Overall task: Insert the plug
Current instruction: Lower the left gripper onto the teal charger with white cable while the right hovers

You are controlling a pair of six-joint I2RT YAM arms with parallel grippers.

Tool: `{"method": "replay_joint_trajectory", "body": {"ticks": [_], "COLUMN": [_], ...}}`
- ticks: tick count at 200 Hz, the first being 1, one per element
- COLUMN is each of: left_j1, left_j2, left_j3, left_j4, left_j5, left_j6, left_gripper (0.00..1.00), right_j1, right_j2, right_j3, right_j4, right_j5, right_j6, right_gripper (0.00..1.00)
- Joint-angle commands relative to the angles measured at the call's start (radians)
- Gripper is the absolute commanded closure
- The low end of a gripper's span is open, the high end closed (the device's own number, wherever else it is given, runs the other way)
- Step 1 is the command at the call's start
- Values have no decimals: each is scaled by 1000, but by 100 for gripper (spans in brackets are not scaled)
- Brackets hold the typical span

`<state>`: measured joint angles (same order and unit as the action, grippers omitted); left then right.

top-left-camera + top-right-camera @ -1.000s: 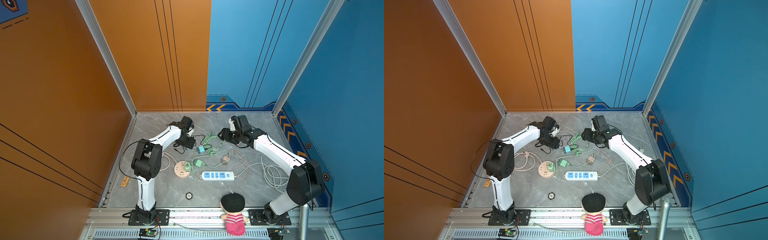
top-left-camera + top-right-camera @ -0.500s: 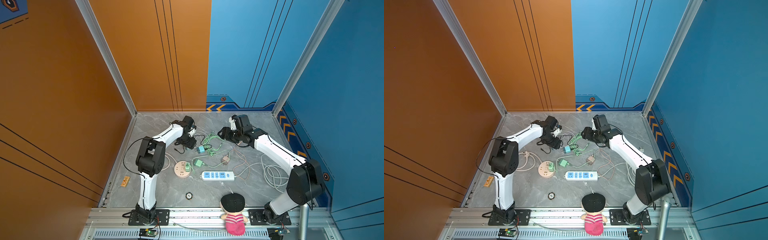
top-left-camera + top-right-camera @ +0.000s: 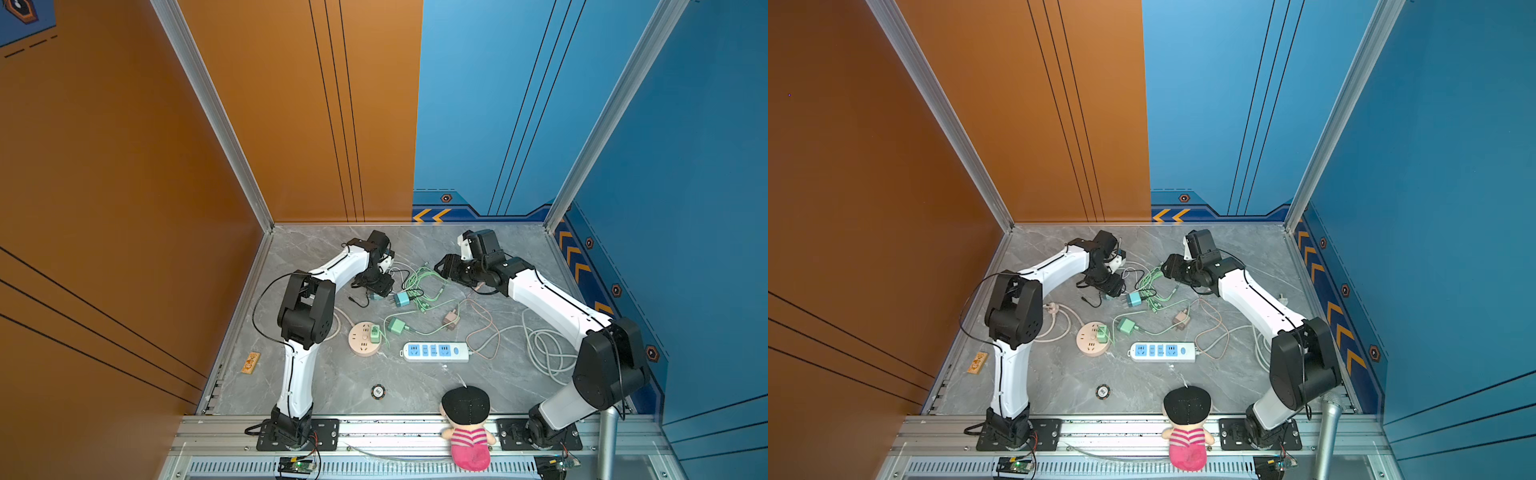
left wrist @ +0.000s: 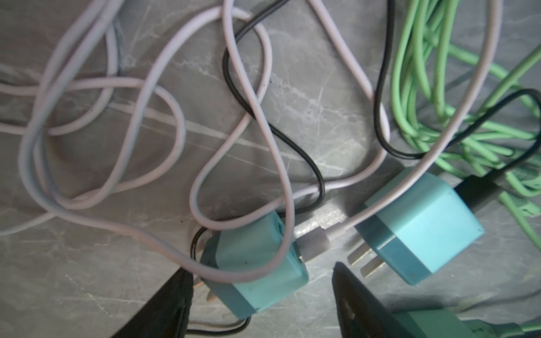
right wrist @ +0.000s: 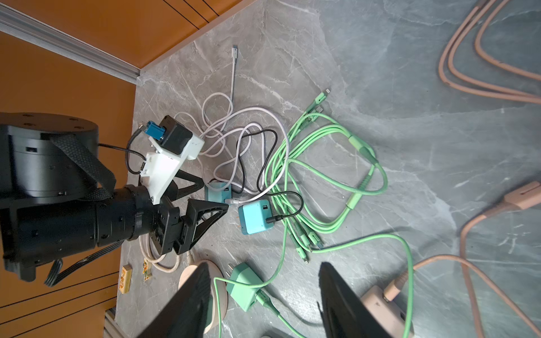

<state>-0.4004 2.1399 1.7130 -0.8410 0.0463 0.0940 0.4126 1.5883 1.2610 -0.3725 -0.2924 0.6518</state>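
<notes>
A teal plug [image 4: 254, 263] with a pale cable looped over it lies on the grey floor between the fingers of my left gripper [image 4: 260, 295]. The jaws are open and stand apart from its sides. In both top views that gripper [image 3: 376, 286] [image 3: 1111, 286] sits low over the cable tangle. A second teal plug [image 4: 421, 228] [image 3: 402, 299] lies just beside it. My right gripper [image 5: 263, 301] [image 3: 441, 266] hangs open and empty, well above a green plug [image 5: 244, 285] [image 3: 397, 325]. A round pink socket [image 3: 363, 338] holds a small green plug. The white power strip [image 3: 434, 351] lies nearby.
Green cables [image 3: 424, 282], pale cables and a black lead [image 4: 292, 146] tangle around the plugs. A pink adapter [image 3: 451, 318] with pink cord and a grey cable coil [image 3: 544, 349] lie to the right. A doll [image 3: 467, 428] sits on the front rail, with a small disc [image 3: 377, 391] close by.
The left arm's elbow has swung slightly to the right while its gripper stays over the teal plug. The right arm has hardly moved.
</notes>
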Motion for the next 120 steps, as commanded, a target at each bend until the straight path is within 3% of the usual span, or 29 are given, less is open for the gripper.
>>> {"method": "replay_joint_trajectory", "body": {"ticks": [1,120], "left_j1": [5,23], "left_j2": [31,45], "left_j3": [14,21], "left_j4": [-26,-27], "left_j5": [-28,175], "left_j6": [37,93], "left_gripper": [25,25], "right_j1": [-5,7], "right_j2": [5,-6], "right_j3": [-17,-32], "right_j4": [17,21], "right_j5": [-11,-17], "right_j6": [12,30], "right_gripper": [39,39]}}
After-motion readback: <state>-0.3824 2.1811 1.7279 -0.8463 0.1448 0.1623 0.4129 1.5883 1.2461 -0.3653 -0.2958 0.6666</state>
